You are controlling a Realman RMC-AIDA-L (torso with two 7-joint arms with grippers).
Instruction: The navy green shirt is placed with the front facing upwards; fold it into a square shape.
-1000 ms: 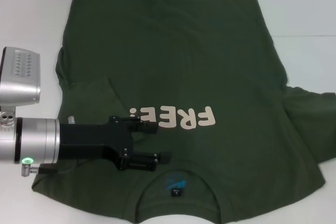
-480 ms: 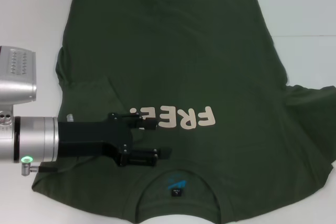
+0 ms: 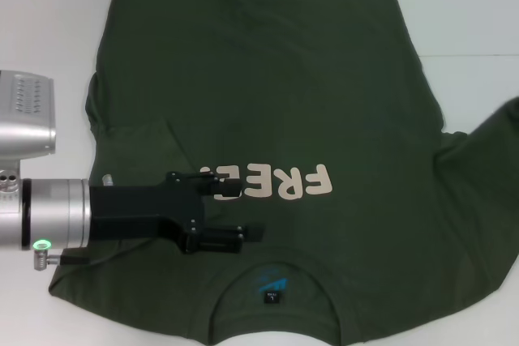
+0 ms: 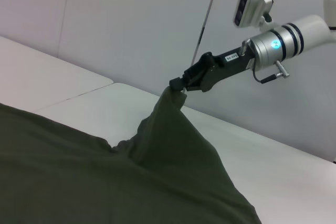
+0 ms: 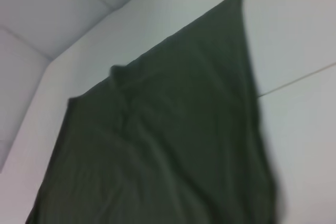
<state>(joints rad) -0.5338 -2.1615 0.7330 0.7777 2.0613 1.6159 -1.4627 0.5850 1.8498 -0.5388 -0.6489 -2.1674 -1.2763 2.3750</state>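
Note:
The navy green shirt (image 3: 308, 103) lies front up on the white table, its cream lettering (image 3: 276, 182) and black neck label (image 3: 273, 295) toward me. My left gripper (image 3: 237, 210) hovers open over the chest beside the lettering, with nothing between its fingers. In the left wrist view my right gripper (image 4: 178, 84) is shut on the tip of the shirt's right sleeve (image 4: 168, 124) and holds it up in a peak above the table. That raised sleeve (image 3: 486, 160) runs off the right edge of the head view, where the right gripper itself is out of frame. The right wrist view shows shirt cloth (image 5: 168, 145) against the white table and walls.
Bare white table (image 3: 470, 22) surrounds the shirt at the far and right sides, with a seam line across it. My left arm's silver body (image 3: 32, 200) overhangs the table's left side. The left sleeve (image 3: 138, 147) lies folded in over the body.
The right sleeve has risen at the right edge of the head view, pulled up and inward. My left gripper has drifted slightly away from me, staying open.

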